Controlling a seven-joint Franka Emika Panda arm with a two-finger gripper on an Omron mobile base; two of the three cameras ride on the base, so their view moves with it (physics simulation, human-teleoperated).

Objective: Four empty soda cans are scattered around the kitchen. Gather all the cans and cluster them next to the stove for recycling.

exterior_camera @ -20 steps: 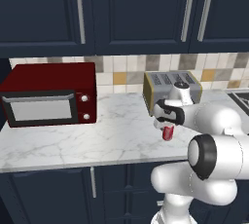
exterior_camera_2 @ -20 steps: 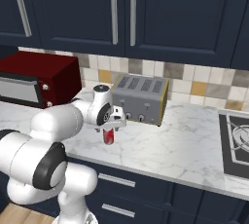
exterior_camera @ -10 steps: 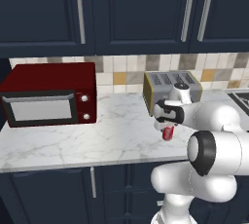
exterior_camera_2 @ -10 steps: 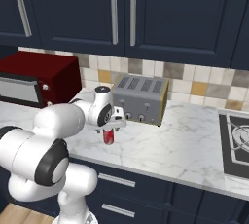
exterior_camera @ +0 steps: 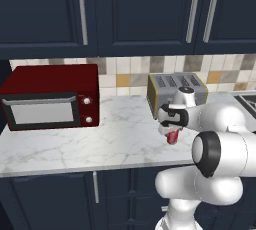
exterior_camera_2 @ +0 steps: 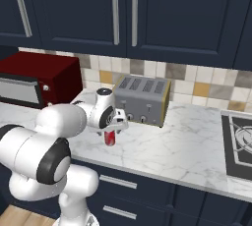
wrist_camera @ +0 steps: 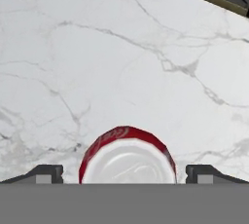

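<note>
One red soda can [exterior_camera: 173, 137] [exterior_camera_2: 110, 138] stands upright on the white marble counter in front of the toaster. My gripper [exterior_camera: 169, 128] [exterior_camera_2: 112, 128] hangs straight above it, pointing down. In the hand view the can's silvery top [wrist_camera: 127, 158] lies between my two fingertips [wrist_camera: 46, 173], which stand wide apart on either side without touching it. The gripper is open and holds nothing. The black stove [exterior_camera_2: 239, 141] [exterior_camera: 248, 99] lies further right along the counter.
A silver toaster [exterior_camera: 176, 88] [exterior_camera_2: 141, 99] stands just behind the can against the tiled backsplash. A red microwave [exterior_camera: 52, 96] [exterior_camera_2: 40, 78] sits at the left of the counter. Navy cabinets hang above.
The hand has sunk a little closer to the can. The can has not moved and the jaws have stayed wide.
</note>
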